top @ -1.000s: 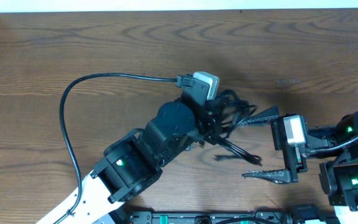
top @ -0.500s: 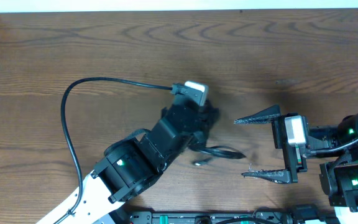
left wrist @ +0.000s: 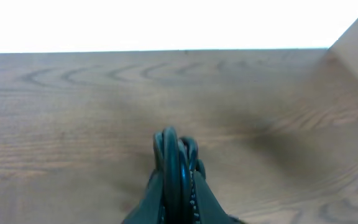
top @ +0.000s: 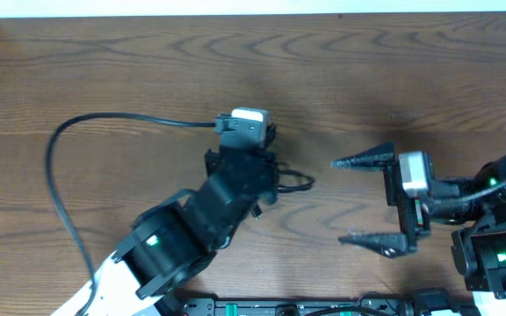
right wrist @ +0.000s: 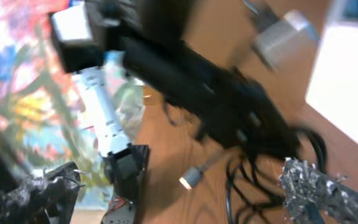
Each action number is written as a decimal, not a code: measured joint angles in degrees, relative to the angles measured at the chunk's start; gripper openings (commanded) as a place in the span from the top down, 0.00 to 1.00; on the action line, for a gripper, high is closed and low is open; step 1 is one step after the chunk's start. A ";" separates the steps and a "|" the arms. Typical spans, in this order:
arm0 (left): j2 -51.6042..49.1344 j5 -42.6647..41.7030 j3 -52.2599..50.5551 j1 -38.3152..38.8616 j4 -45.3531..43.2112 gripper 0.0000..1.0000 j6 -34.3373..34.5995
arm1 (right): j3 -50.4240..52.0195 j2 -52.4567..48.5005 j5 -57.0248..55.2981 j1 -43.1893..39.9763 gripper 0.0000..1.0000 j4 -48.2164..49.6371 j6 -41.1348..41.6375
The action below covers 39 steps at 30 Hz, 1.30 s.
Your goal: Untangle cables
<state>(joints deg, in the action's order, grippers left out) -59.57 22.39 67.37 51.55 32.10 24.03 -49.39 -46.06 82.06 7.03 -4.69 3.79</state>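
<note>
The cables (top: 295, 182) are thin glossy black cords, bunched in my left gripper (top: 262, 180) near the table's middle. In the left wrist view the left gripper (left wrist: 178, 183) is shut on upright loops of the cables (left wrist: 169, 155). A small plug end (top: 257, 211) hangs below the bundle. My right gripper (top: 367, 200) stands open to the right of the bundle, apart from it, with nothing between its fingers. In the blurred right wrist view, loose cables (right wrist: 238, 186) and a silver-tipped plug (right wrist: 193, 178) hang from the left gripper ahead of the right gripper (right wrist: 179, 196).
A thick black robot cable (top: 55, 167) arcs over the left half of the table to the left wrist camera (top: 247, 123). The left arm (top: 169, 246) crosses the front left. The right arm base (top: 499, 237) sits at the front right edge.
My left gripper has pulled the cable bundle leftwards, out from between the right fingers. The right gripper has opened slightly wider and stayed in place.
</note>
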 measured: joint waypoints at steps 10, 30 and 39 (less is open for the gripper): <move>10.49 -4.55 0.00 0.00 -2.34 0.93 0.17 | -0.04 -3.32 -18.36 -0.04 0.01 -11.17 4.28; 4.50 -27.08 0.00 0.00 -14.53 0.92 -1.81 | -0.04 -5.05 -16.20 -0.04 0.01 -11.21 2.99; 0.90 -35.19 0.00 0.00 -15.50 0.93 -1.84 | -0.04 -5.05 -15.78 -0.04 0.25 -11.08 2.14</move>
<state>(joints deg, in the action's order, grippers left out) -58.67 -12.80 67.37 51.55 16.60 22.20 -49.43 -51.11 66.28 6.98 -15.77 5.93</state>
